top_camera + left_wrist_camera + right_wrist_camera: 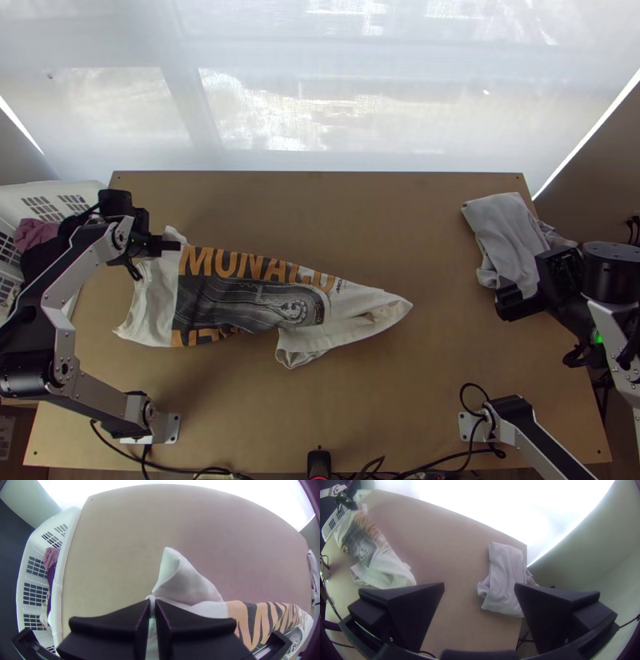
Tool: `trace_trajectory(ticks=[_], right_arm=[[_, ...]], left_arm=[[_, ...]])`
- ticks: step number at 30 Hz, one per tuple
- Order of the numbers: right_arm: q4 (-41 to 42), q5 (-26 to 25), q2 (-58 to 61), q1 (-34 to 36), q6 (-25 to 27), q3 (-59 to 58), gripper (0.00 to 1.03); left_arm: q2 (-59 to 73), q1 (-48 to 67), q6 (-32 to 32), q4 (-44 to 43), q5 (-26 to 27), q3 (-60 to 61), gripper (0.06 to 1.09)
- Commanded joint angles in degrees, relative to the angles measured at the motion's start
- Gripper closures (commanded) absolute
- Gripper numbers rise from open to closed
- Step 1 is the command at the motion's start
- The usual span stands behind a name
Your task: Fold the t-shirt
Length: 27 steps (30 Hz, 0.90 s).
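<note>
At the left of the top view, the left gripper (170,246) has its fingers pinching a white part of the printed t-shirt (248,300), which lies creased and partly bunched on the worktop (352,212), from left of the frame to its centre. Right of centre in that view, the right gripper (520,276) is noted with fingers spread, near the lower end of a pale folded cloth (504,232).

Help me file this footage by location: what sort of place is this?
Probably a robot lab station for laundry: left arm and right arm mounted at a wooden table, a printed t-shirt on it, a clothes basket nearby.
</note>
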<state>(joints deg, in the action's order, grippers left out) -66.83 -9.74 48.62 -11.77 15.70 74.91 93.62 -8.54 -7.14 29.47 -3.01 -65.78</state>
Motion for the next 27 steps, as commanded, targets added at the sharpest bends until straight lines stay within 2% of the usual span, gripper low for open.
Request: trace_trajectory(ticks=[1, 4, 7, 18, 22, 27], right_arm=[[0.0, 0.0, -0.3, 0.3, -0.1, -0.5, 0.05], [0.5, 0.0, -0.1, 0.1, 0.2, 0.1, 0.05], [0.7, 0.0, 0.9, -0.7, 0.7, 1.4, 0.05], [1.4, 0.0, 6.0, -2.9, 1.3, 7.7, 0.05], [1.4, 0.0, 6.2, -2.8, 1.3, 8.1, 0.05], [1.4, 0.0, 5.9, -2.6, 1.3, 8.0, 0.05]], left_arm=[[-0.5, 1.1, 0.6, 2.3, 1.5, -3.0, 1.05], [-4.2, 3.0, 1.2, 4.6, 2.0, -6.4, 1.05], [-8.3, 5.8, 2.2, 7.4, 4.7, -12.1, 1.05], [-15.3, 25.2, 4.5, 9.2, 4.5, -35.6, 1.05], [-12.4, 31.5, 5.7, 8.9, 1.6, -48.3, 1.05], [-6.4, 38.0, 5.6, 7.0, -7.3, -65.4, 1.05]])
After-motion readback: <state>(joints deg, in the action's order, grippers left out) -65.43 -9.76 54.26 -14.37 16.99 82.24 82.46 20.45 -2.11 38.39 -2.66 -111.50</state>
